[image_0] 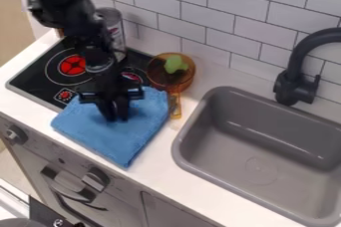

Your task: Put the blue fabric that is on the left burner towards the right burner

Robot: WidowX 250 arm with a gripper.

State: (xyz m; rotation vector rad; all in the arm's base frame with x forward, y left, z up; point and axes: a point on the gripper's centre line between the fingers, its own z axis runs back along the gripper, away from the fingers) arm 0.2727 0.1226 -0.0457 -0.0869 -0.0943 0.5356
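Across the white desk (161, 142), the grey sink (266, 120) is set to the right and the black stove (41, 78) to the left. The blue cloth (126, 139) is spread over the stove's front right corner and the desk, clear of the left burner (72, 65). It is touched by the hand (116, 116) near its rear part; whether fabric is gripped there cannot be told. Most of the cloth is laid out frontward from the hand, while the right burner (132, 77) is found just behind, so a backward shift seems called for. Beside that burner, a green toy (176, 64) is held in the orange pan (190, 74).
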